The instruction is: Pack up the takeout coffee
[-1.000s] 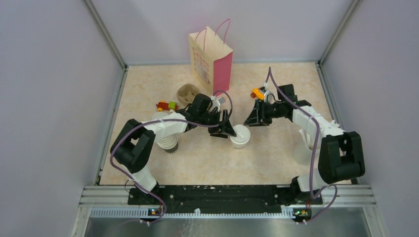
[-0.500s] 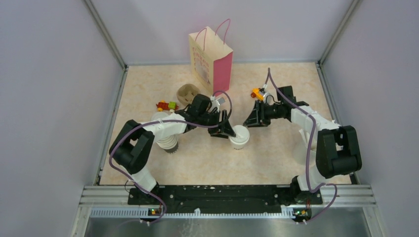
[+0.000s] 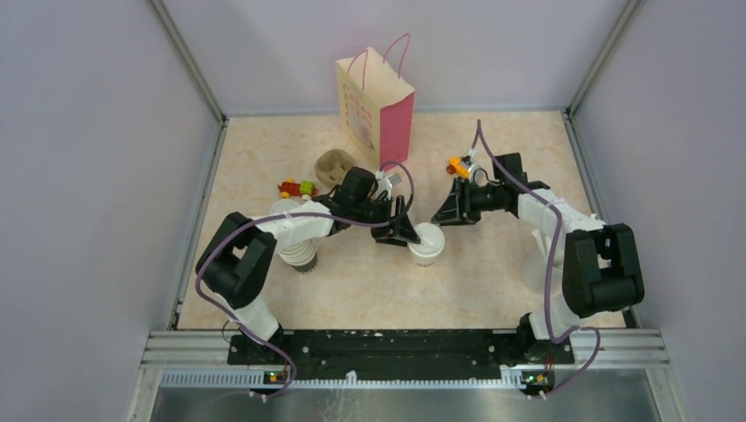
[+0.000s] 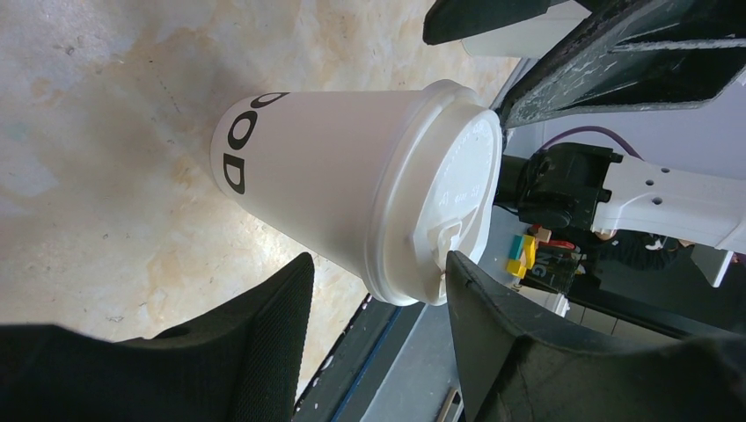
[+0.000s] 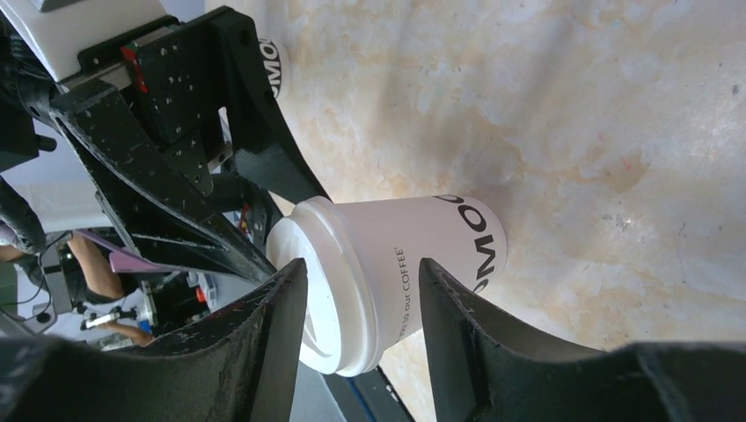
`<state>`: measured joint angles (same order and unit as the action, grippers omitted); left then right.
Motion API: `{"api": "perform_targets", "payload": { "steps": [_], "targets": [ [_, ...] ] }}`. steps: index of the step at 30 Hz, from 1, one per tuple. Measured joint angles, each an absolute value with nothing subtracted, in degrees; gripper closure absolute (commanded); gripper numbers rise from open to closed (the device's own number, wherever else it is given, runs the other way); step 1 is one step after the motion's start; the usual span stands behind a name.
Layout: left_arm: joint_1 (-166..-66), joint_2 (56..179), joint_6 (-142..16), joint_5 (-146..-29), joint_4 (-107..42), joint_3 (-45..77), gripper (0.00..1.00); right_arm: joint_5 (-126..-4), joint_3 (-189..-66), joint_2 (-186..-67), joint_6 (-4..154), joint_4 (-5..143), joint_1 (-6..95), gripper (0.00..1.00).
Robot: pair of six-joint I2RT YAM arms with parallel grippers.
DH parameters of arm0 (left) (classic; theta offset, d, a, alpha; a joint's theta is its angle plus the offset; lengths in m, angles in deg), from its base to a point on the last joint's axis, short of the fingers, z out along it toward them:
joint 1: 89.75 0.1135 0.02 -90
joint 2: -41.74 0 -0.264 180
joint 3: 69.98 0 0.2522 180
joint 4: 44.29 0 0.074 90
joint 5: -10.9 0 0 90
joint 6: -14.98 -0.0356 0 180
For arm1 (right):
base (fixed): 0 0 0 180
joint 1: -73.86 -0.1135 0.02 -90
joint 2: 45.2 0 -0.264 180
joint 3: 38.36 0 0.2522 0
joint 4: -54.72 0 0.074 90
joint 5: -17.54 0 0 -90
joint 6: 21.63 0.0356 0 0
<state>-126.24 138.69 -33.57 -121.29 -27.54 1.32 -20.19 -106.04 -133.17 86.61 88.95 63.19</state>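
Elbow of the right arm has swung slightly left in the last second; step in hand: securing the coffee.
The small white paper cup with a round white plastic lid (image 3: 427, 243) stands upright on the marble-patterned tabletop (image 3: 493, 158), mid-table, between both arms. The left gripper (image 3: 406, 231) is just beside its left side, fingers spread, no pinch evident. The right gripper (image 3: 439, 218) is at its far-right side, jaws apart astride the lid rim; whether they press it cannot be told. The next move likely calls for one firm hold on the cup wall, then an upright lift toward the cream paper bag with a pink side (image 3: 376, 104), well apart at the far edge.
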Motion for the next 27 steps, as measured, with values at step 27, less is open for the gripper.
{"api": "perform_targets", "payload": {
  "steps": [27],
  "targets": [
    [-126.31,139.41,-34.49,-122.17,-27.02,1.74,0.43,-14.31,-94.76,-133.76,97.06,71.51,64.76,0.59]
  ]
}}
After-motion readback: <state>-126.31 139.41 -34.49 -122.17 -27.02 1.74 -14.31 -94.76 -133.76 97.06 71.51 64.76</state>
